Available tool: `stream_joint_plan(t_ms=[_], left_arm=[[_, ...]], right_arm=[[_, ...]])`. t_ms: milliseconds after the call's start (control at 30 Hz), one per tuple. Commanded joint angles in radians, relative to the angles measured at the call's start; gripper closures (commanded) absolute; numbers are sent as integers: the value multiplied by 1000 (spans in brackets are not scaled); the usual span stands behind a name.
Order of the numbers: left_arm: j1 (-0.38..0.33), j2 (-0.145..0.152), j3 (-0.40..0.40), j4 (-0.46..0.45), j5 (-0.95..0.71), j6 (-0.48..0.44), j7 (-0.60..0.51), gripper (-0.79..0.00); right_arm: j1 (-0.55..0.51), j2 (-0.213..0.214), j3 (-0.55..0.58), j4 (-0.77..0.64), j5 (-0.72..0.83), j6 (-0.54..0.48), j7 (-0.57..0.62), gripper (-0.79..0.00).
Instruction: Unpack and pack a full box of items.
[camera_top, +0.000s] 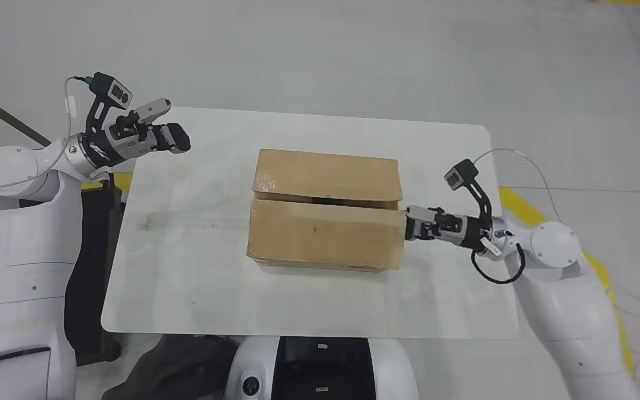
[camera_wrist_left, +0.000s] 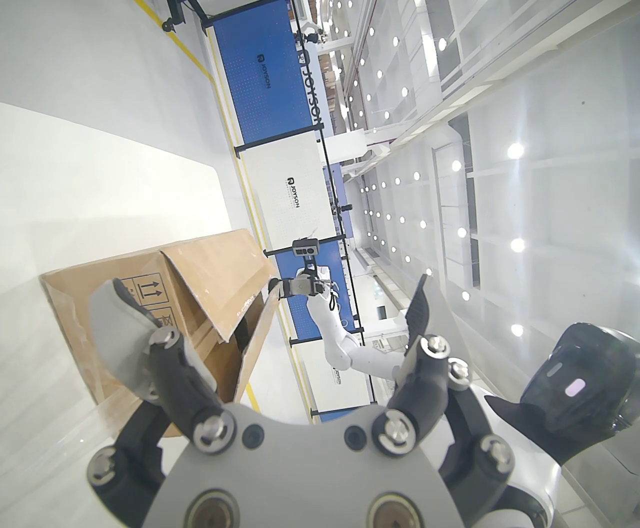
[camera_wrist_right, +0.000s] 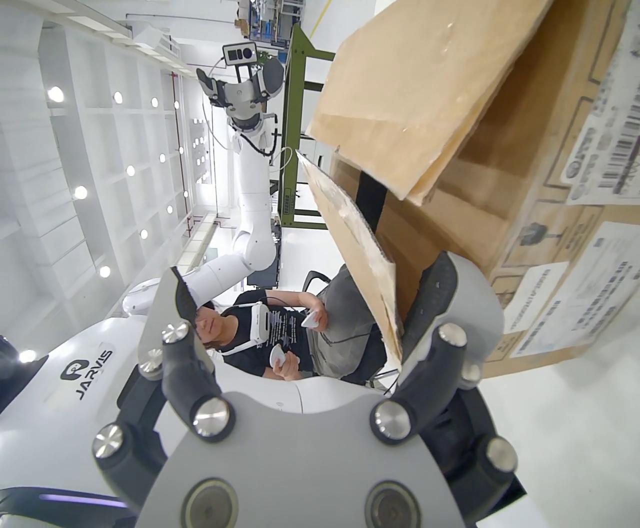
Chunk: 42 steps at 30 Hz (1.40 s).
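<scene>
Box (camera_top: 320, 225) of brown cardboard sits in the middle of the white table (camera_top: 180, 270). Its long side runs from my left to my right across the table, and its top faces up.

The near flap (camera_top: 320, 232) covers the half of the top closest to me. A thin gap (camera_top: 325, 203) runs the long way between the two flaps. It is dark in there, and I cannot tell what is in the box. The far flap (camera_top: 325, 175) covers the other half. From the wrist cameras both flaps look lifted a little, like a low tent, not lying flat.

My right gripper (camera_top: 410, 226) is at the right end of the box, level with the near flap. Its fingers are spread wide. The thin end edge of that flap (camera_wrist_right: 360, 240) stands between them, right beside one finger (camera_wrist_right: 440, 300). I cannot tell if the finger touches the flap, and the fingers are not squeezing it. White stickers (camera_wrist_right: 595, 145) are stuck on this end of the box.

My left gripper (camera_top: 168, 122) is up in the air over the far left corner of the table, well apart from the box. Its fingers are spread wide too, and it has nothing in them.
</scene>
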Motion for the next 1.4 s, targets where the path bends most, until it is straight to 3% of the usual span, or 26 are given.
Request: stream_joint_plan(t_ms=[0,767,1167,1367], left_arm=[[0,0,0,0,0,0,0,-785],[0,0,0,0,0,0,0,-785],[0,0,0,0,0,0,0,-785],[0,0,0,0,0,0,0,-785]], right_arm=[[-3,1,0,-8,4,2,3,-785],[-249,41,145,-297,39,21,131,-785],[-291,50,71,-307,-24,99,165,-785],[-273,50,23,-279,-80,139,125,-785]])
